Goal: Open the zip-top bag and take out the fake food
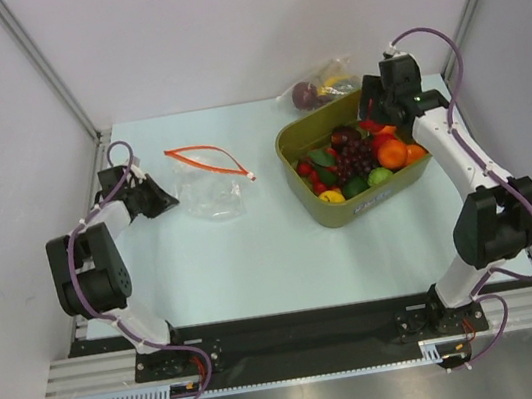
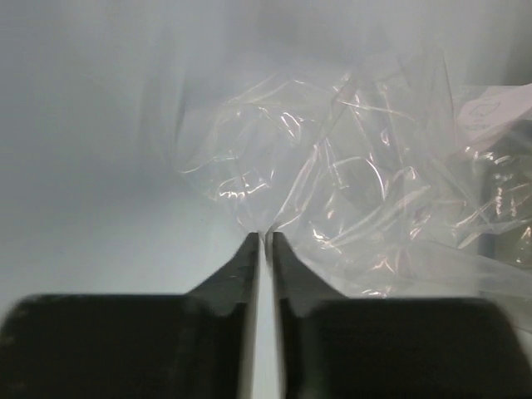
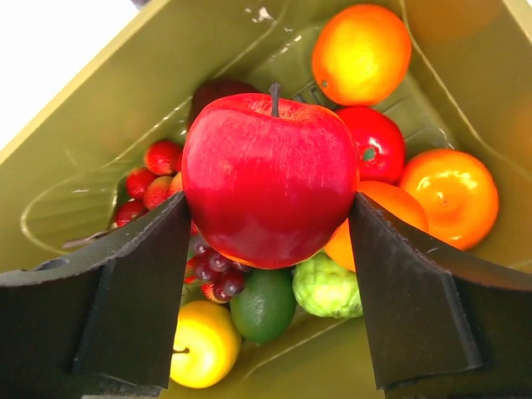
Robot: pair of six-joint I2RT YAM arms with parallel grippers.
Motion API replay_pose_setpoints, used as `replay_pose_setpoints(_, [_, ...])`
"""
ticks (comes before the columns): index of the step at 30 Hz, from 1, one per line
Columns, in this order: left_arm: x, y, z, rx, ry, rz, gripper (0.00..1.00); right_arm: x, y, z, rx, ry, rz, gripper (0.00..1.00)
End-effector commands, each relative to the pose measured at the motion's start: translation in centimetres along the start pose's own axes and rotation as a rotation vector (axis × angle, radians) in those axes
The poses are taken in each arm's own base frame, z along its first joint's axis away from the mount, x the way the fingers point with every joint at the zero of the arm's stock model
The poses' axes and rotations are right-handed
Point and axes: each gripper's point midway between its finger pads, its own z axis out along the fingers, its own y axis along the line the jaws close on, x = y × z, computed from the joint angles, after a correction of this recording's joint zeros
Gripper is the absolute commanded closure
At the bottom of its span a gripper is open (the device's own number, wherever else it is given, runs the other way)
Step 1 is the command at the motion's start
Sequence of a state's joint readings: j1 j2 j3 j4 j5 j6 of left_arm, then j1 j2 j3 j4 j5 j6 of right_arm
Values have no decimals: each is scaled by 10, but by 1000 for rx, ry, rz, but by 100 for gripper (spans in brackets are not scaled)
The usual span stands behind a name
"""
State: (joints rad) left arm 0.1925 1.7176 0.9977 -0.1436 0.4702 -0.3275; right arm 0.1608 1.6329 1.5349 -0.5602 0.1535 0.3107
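Observation:
The zip-top bag (image 1: 209, 193) lies crumpled on the table left of centre, its red-orange zip strip (image 1: 205, 158) spread wide; it looks empty. My left gripper (image 1: 156, 197) is at the bag's left edge, and in the left wrist view my gripper (image 2: 266, 235) is shut with the clear plastic (image 2: 357, 191) pinched at its tips. My right gripper (image 1: 380, 113) hangs over the olive bin's (image 1: 349, 209) back right part. In the right wrist view my gripper (image 3: 270, 199) is shut on a red apple (image 3: 270, 166), held above the fruit in the bin.
The bin (image 3: 100, 150) holds oranges (image 3: 362, 54), a grape bunch (image 1: 353, 158), a lime (image 3: 263, 303), a yellow fruit (image 3: 204, 341) and small red pieces. A second clear bag (image 1: 319, 88) with purple and yellow fruit lies behind the bin by the back wall.

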Motion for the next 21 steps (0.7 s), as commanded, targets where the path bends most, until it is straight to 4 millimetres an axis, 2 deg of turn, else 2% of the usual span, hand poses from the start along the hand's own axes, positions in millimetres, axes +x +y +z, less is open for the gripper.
replay_pose_setpoints(1, [-20,-8,-16,-5,-68,54,77,-1,-9,8,49,-9,6,24])
replay_pose_setpoints(3, [-22,-8,-18,-8,-75,61,57,-1,-7,9,39,-11,3,16])
replay_pose_setpoints(4, [-24,-9,-19,-7,-82,67,40,0,-7,9,34,-11,3,14])
replay_pose_setpoints(5, [-24,-9,-19,-6,-84,70,37,-2,-5,9,28,-18,3,13])
replay_pose_setpoints(7, [-26,-12,-22,-1,-94,79,23,-4,-3,8,14,-21,-4,10])
replay_pose_setpoints(8, [-28,-13,-23,0,-104,83,20,-3,-3,9,11,-20,-10,5])
replay_pose_setpoints(9, [-29,-13,-24,1,-108,85,12,-4,0,8,-3,-19,-15,0])
replay_pose_setpoints(14, [-40,-17,-38,-26,-161,101,10,-12,3,0,-25,-44,-26,0])
replay_pose_setpoints(17, [-49,-19,-50,-52,-204,112,9,-26,9,-15,-62,-100,-27,0])
replay_pose_setpoints(21, [-71,-35,-80,-64,-302,159,9,-44,17,-44,-124,-183,-34,0])
